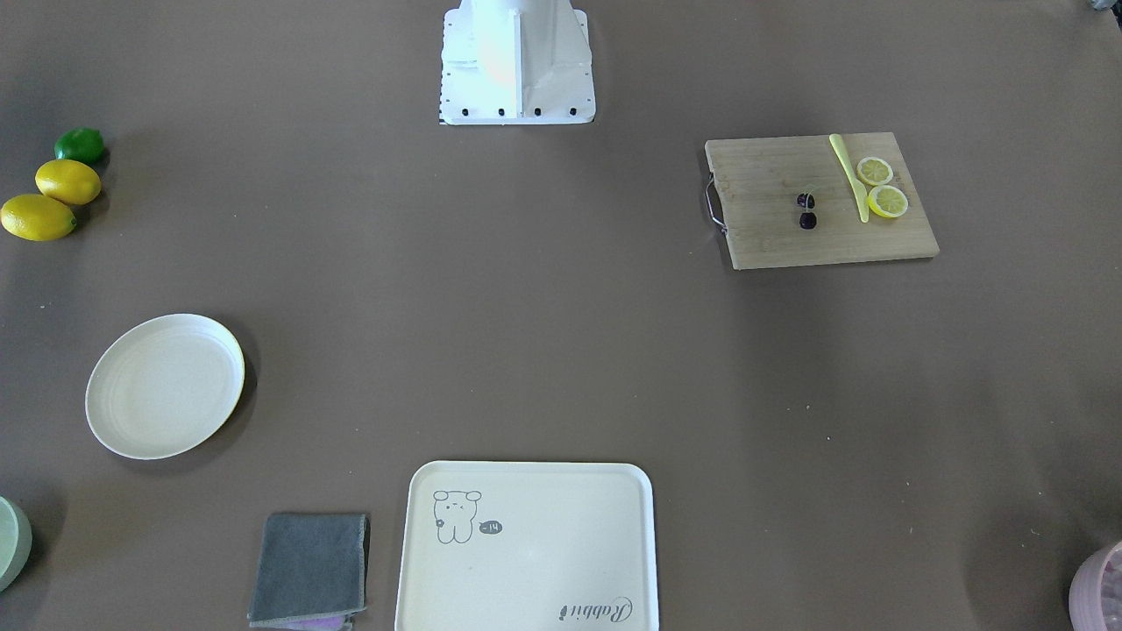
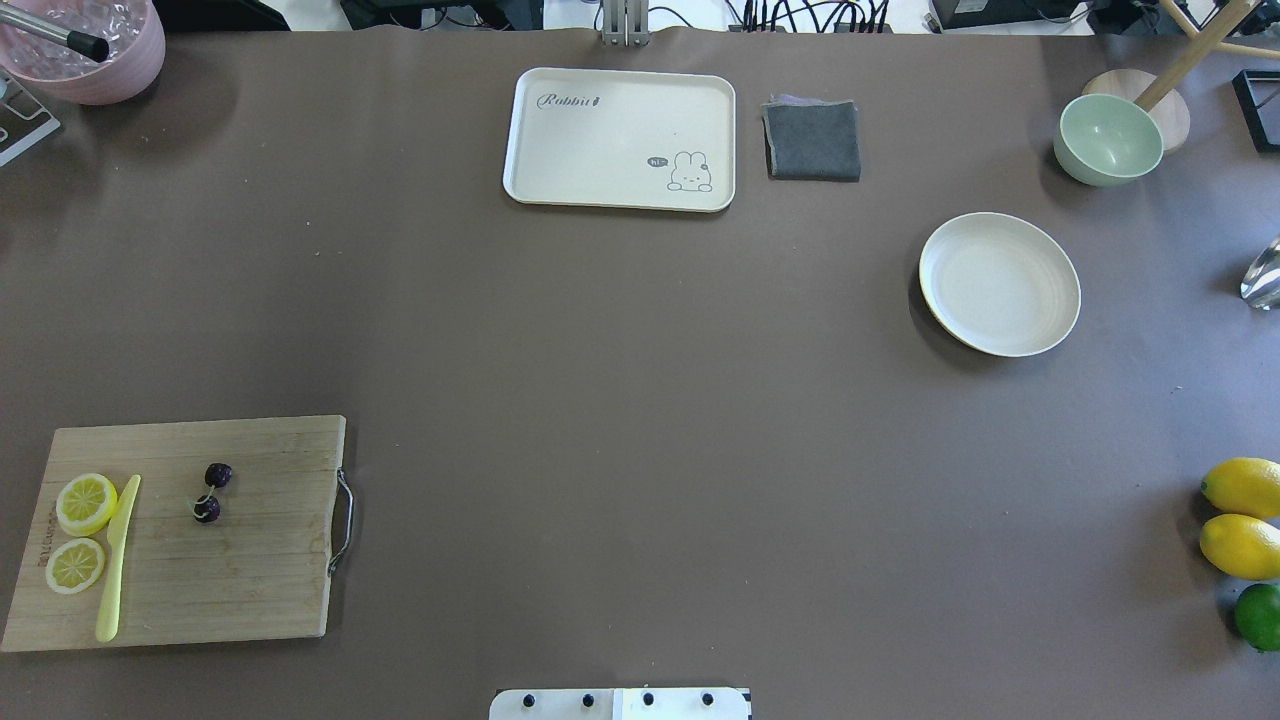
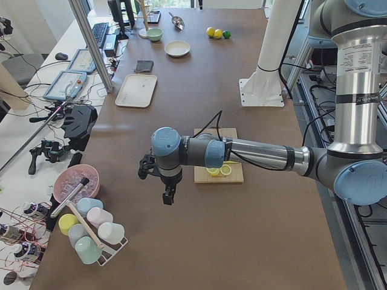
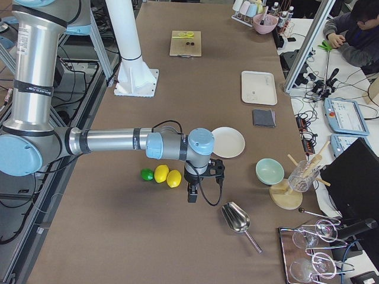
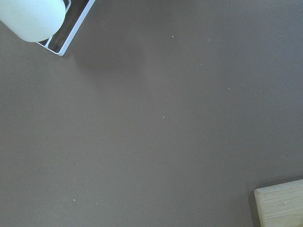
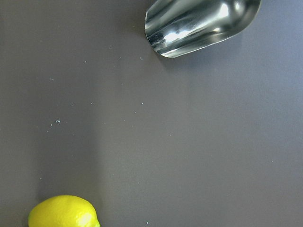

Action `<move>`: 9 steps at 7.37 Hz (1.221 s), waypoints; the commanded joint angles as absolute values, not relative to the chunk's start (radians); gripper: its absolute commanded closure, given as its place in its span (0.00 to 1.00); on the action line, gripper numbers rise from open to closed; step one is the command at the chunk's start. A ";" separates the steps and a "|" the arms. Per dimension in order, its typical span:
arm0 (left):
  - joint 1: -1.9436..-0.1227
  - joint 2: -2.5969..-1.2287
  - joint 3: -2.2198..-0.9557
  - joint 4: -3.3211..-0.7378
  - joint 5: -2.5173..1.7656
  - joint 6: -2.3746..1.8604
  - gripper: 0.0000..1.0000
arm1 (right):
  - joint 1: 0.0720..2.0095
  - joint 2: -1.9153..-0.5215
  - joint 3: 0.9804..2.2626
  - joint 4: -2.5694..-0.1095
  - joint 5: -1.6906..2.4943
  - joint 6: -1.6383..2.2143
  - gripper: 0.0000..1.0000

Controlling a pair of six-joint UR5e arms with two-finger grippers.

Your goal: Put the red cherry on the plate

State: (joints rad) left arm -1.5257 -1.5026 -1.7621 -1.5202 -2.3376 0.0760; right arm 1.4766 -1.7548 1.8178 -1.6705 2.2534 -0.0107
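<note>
Locating: we see the tiny, glossy, dark red cherry [image 1: 806, 211] lying on the rectangular wooden cutting board [image 1: 771, 232].
Plate: the round cream-white shallow plate [image 1: 165, 386] sits well apart from it.
Left gripper [image 3: 168, 196]: above the table near the board; opening, we cannot tell.
Right gripper [image 4: 192, 195]: beside the oval yellow lemons [image 4: 167, 176]; likewise unclear.

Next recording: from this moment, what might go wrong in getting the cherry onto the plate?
1. The red cherry is a tiny glossy pair joined by a thin stem, lying on the cutting board. The jaws may slip off it or catch only one fruit.
2. The plate sits far off on the robot's right side, so a long carry or hand-over might drop the cherry.
3. The yellow knife and lemon slices lie on the same board and might get nudged.
</note>
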 commanded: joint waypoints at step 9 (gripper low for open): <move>-1.565 -1.519 -1.819 -1.731 -2.295 0.061 0.02 | 1.511 -1.640 1.968 -1.602 2.240 -0.002 0.00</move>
State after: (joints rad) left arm -1.5514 -1.5180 -1.8186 -1.6374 -2.2968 0.0676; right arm 1.5068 -1.6799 1.9633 -1.6471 2.2455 -0.0048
